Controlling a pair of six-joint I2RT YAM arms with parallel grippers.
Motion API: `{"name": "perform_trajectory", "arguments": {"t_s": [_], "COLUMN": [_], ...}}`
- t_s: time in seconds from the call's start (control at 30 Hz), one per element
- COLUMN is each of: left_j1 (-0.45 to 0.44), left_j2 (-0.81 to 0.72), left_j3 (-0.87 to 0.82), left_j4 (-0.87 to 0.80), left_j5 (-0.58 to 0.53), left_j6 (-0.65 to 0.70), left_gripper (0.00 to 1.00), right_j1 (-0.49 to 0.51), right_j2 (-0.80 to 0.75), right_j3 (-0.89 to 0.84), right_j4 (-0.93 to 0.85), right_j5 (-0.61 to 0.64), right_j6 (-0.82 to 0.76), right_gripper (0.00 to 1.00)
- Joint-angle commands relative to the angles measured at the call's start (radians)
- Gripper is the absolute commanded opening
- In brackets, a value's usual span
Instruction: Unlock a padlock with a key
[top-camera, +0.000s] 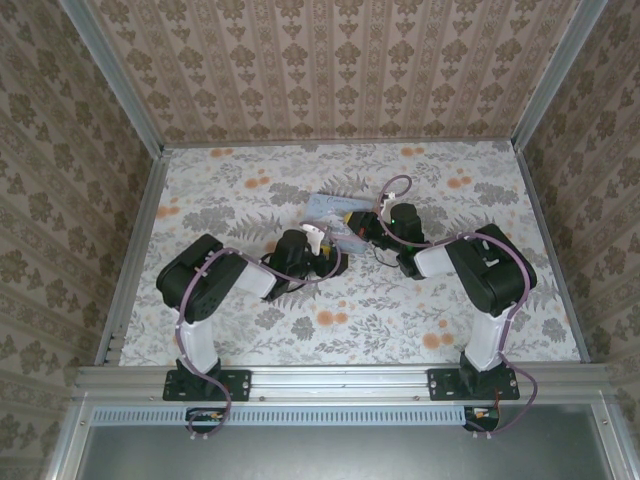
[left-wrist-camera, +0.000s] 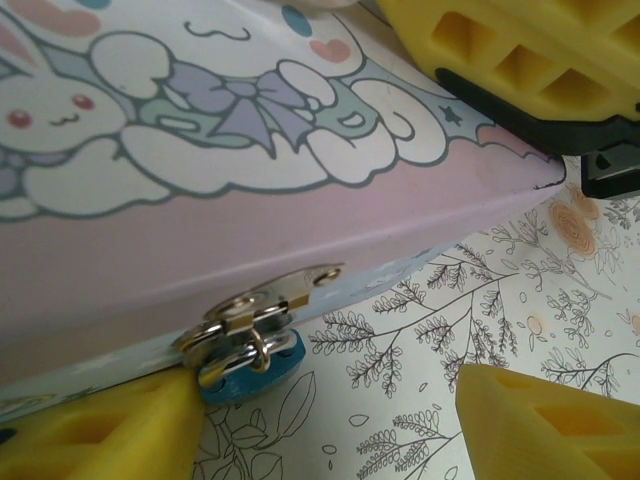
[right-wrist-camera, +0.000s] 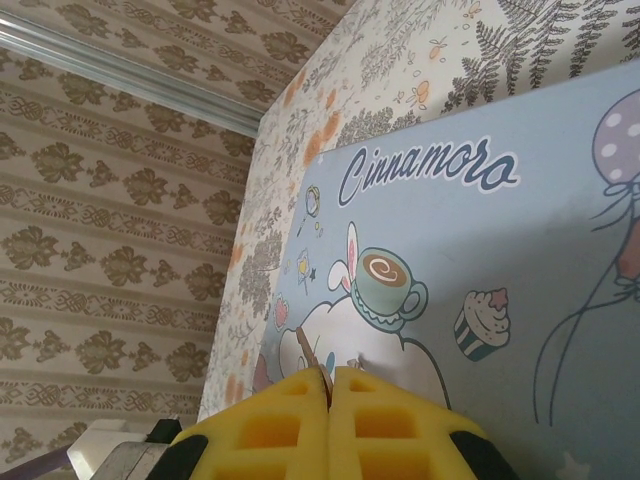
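Padlock (left-wrist-camera: 247, 366) on clasp (left-wrist-camera: 285, 293) of tin (left-wrist-camera: 300, 225).
My left gripper (left-wrist-camera: 330, 425) gapes beside it; my right gripper (right-wrist-camera: 330, 376) pinches the key (right-wrist-camera: 308, 352).

A lab test booth: wallpapered walls (top-camera: 330, 70), aluminium frame rails (top-camera: 340, 380), floral tabletop (top-camera: 400, 320).

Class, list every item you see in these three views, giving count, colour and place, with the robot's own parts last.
tin: one, pale blue with cartoon print, table centre.
padlock: one, blue body, silver shackle, hanging on the tin's front latch.
key: one, thin dark sliver, seemingly pinched between the right gripper's pads.
table: one, white floral cover.
walls: beige patterned, three sides.
left gripper: one, yellow pads, open, facing the padlock.
right gripper: one, yellow pads, shut, above the tin's lid.
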Motion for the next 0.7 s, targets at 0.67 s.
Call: {"name": "perform_trajectory", "arguments": {"t_s": [0.67], "left_j1": [0.068], "left_j2": [0.142], "left_j3": [-0.068], "left_j4": [0.439], "left_j5": [0.183], "left_j6": [-0.41], "left_gripper": [0.65], "right_j1": [-0.009], "right_j2": [0.038], "right_j3": [-0.002], "right_j4": [0.018], "right_j5": [-0.01], "right_j6": [0.018], "right_gripper": [0.0]}}
